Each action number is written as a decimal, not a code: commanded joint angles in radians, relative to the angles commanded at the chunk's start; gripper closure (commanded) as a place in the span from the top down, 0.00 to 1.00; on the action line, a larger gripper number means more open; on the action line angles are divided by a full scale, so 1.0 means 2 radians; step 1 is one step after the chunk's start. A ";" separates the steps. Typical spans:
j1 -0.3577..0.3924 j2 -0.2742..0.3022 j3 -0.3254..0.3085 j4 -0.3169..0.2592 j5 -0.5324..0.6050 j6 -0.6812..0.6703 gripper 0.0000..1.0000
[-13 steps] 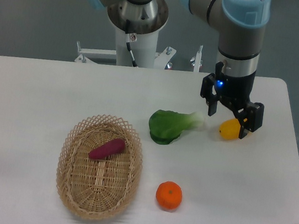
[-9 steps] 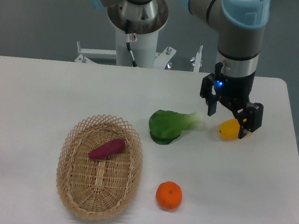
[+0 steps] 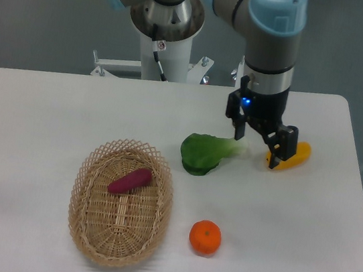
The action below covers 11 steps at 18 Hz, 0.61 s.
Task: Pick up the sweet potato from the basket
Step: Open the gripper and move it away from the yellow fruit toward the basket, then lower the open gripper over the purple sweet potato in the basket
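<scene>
The magenta-purple sweet potato lies slanted in the upper half of the tan wicker basket at the lower left of the table. My gripper hangs open well to the right of the basket, above the table between the green vegetable and the yellow-orange fruit. Nothing sits between its black fingers. The sweet potato is far from the gripper and fully visible.
A round orange rests just right of the basket near the front. The green leafy vegetable lies between basket and gripper. The arm's base stands behind the table's far edge. The table's right edge runs close to the yellow fruit.
The arm has shifted left by a small amount, uncovering more of the yellow-orange fruit, which now lies mostly exposed on the table. The basket, sweet potato and orange have not moved.
</scene>
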 joint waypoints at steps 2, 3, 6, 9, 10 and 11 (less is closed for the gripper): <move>-0.030 -0.005 -0.007 0.016 -0.001 -0.061 1.00; -0.044 -0.011 -0.012 0.026 -0.001 -0.096 1.00; -0.090 -0.031 -0.012 0.037 0.000 -0.170 1.00; -0.112 -0.044 -0.021 0.041 0.002 -0.175 1.00; -0.118 -0.049 -0.022 0.042 0.002 -0.178 1.00; -0.128 -0.059 -0.022 0.045 0.002 -0.172 1.00</move>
